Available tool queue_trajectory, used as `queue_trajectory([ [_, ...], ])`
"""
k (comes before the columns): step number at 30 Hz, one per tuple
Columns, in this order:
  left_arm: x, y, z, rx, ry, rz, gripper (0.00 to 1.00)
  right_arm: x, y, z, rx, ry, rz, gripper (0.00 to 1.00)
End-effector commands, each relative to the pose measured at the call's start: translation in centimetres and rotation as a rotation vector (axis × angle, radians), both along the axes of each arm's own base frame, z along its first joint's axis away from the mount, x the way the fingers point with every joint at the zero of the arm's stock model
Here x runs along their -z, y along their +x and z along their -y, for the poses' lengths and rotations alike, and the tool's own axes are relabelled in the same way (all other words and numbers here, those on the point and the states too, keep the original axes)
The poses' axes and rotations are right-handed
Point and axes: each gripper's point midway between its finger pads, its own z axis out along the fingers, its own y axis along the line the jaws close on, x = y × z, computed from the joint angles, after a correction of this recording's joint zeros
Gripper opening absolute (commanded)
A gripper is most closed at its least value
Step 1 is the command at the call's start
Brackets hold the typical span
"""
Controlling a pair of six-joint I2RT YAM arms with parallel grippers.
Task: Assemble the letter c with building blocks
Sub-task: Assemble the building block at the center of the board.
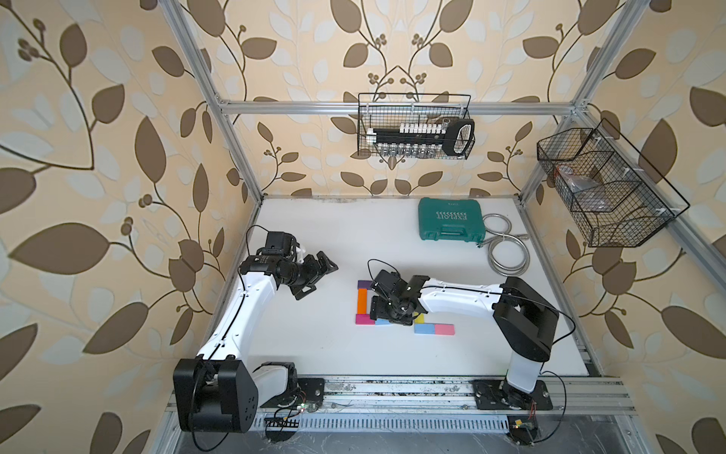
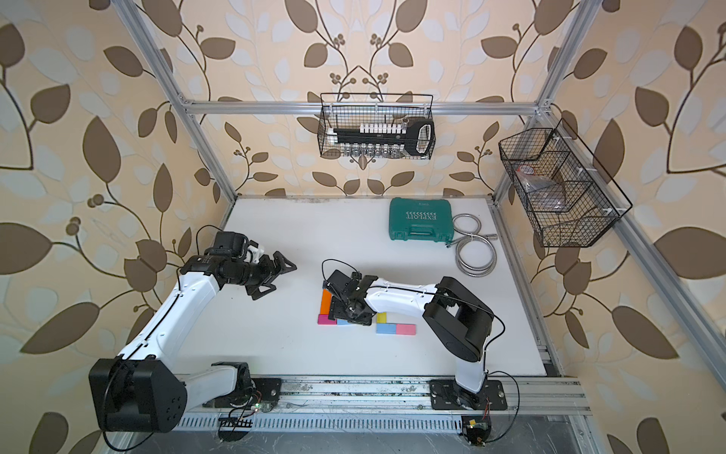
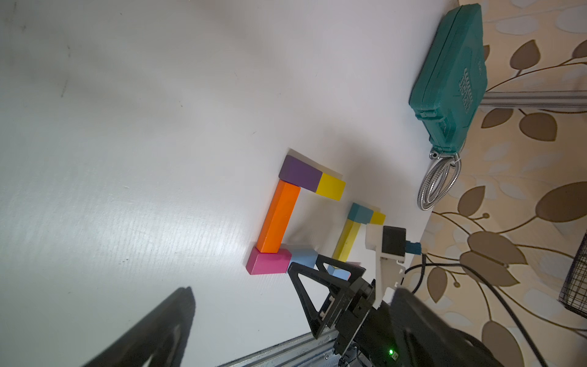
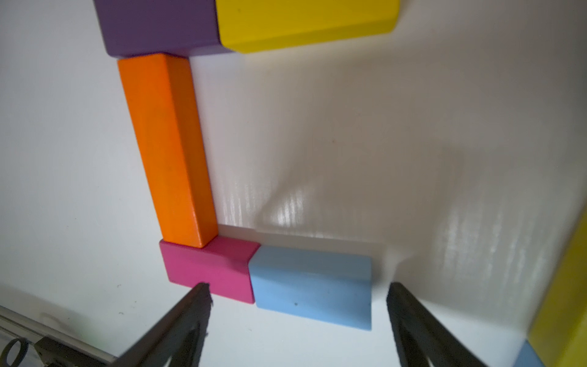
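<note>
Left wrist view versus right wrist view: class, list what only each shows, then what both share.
Only the left wrist view: the green tool case, the metal hose and the teal block. Only the right wrist view: the whole uncovered top of the light blue block. Both: the purple block, orange bar, magenta block, yellow block and part of the light blue block.

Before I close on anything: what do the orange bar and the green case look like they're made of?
Orange bar: probably painted wood, going by the opaque even colour, crisp edges and soft satin sheen; solid plastic can't be ruled out. Green case: moulded plastic, fairly matte, with rounded corners and moulded latches.
</note>
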Motion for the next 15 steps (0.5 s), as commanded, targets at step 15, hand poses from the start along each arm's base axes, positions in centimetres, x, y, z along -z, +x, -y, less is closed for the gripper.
queue_trajectory([
  [15,-1.53,0.27,0.41,0.004,-0.016,0.045,0.99,-0.01,-0.05,-1.13,-0.013,0.005,-0.001,0.85],
])
